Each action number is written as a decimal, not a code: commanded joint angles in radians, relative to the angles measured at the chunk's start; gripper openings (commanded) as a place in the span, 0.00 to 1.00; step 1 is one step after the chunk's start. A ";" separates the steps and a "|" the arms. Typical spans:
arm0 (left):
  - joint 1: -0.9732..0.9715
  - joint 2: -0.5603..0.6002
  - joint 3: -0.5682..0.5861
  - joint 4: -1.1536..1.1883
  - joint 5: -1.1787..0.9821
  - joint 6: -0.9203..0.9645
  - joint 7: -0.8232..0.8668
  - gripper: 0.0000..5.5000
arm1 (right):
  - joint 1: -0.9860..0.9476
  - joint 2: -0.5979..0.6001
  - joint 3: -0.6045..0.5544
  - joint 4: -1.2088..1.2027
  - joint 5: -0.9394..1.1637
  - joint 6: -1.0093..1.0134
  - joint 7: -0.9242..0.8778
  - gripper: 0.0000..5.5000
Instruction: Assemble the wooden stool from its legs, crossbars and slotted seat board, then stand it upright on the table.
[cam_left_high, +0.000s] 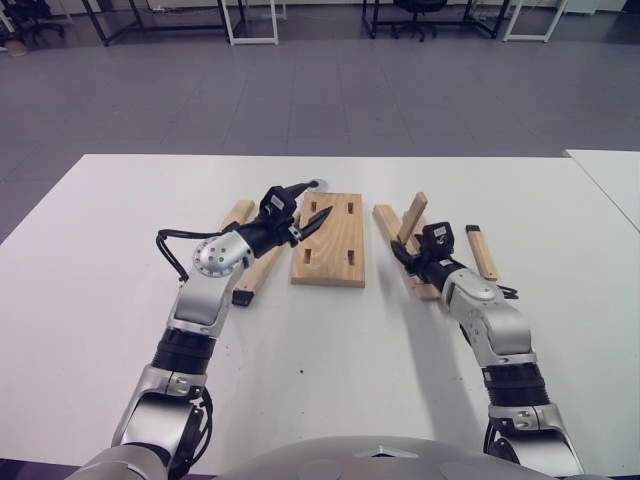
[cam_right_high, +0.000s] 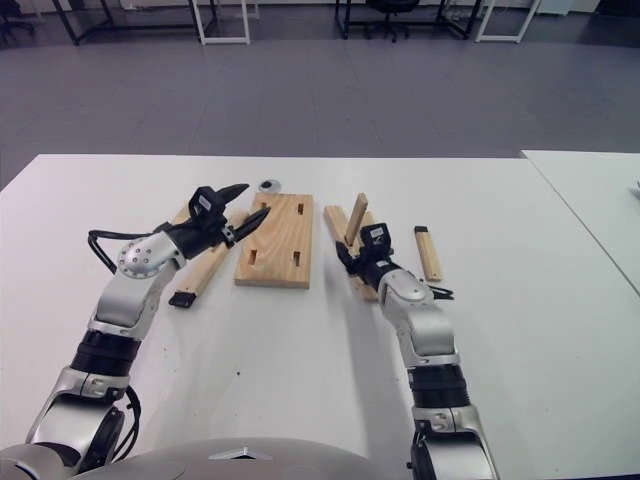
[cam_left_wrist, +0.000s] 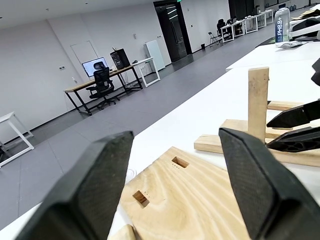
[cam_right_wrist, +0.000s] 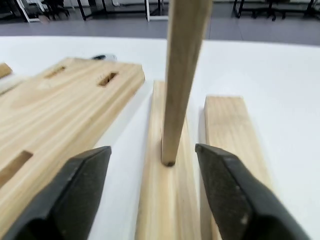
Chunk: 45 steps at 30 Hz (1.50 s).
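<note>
The right gripper (cam_right_wrist: 152, 152) is closest in, its two fingers spread wide and gripping nothing. Between them, touching neither, a slim stick (cam_right_wrist: 182, 75) stands upright with its foot seated in a hole in a flat leg (cam_right_wrist: 167, 210). A second leg (cam_right_wrist: 230, 145) lies just beside that one on the table (cam_left_high: 120, 230).

The left gripper (cam_left_wrist: 177, 137) is also wide open and empty. It hovers over the far left corner of the seat board (cam_left_high: 330, 240), which lies flat in the middle of the table with its slots facing up. More leg pieces (cam_left_high: 250, 255) lie alongside the board, under the left arm. A short bar (cam_left_high: 483, 250) lies apart on the far right, and a small round disc (cam_right_high: 268, 185) sits at the board's far edge.

The wood looks light, stiff and dry, so it should neither bend nor slip much in padded fingers. The upright stick is probably only loosely seated, and a nudge could tip it. It is best pinched low, near the joint, across its narrow faces. The board seems too broad to span and is better gripped by one long edge. The legs look easiest to take at mid-length, where they would balance.
</note>
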<state>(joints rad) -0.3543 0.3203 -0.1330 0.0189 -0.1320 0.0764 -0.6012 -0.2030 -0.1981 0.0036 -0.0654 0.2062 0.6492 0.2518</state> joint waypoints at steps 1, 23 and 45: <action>0.009 0.001 -0.011 -0.014 0.020 0.005 0.004 0.57 | 0.005 -0.005 0.017 -0.043 -0.007 0.100 -0.020 0.58; 0.013 -0.017 -0.005 0.010 0.037 0.026 0.039 0.57 | 0.029 -0.051 0.071 -0.003 -0.090 0.077 -0.004 0.38; -0.057 -0.239 0.454 0.009 -0.990 0.775 0.103 0.57 | 0.073 -0.177 0.177 -0.242 -0.052 -0.390 0.344 0.38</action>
<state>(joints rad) -0.4014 0.0801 0.3172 0.0497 -1.0964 0.8345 -0.5095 -0.1410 -0.3748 0.1690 -0.2914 0.1564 0.2654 0.5879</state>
